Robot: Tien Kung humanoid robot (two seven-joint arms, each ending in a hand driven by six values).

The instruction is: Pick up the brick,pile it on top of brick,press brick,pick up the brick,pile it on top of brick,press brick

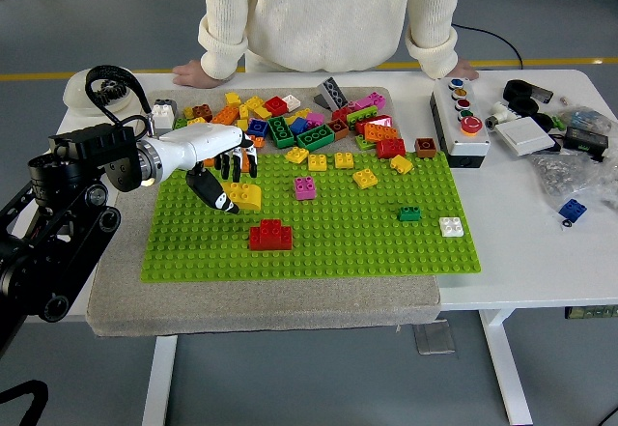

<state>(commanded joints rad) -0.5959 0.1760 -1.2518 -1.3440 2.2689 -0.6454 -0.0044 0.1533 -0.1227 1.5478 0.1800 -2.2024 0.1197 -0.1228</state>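
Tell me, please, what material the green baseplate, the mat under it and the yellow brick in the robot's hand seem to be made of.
The green baseplate looks like hard moulded plastic: regular rows of studs. The mat beneath appears to be grey felt or foam, with a matte, speckled surface and soft rounded edges. The yellow brick held in the left hand looks like smooth plastic, uniformly coloured, with a mild sheen.
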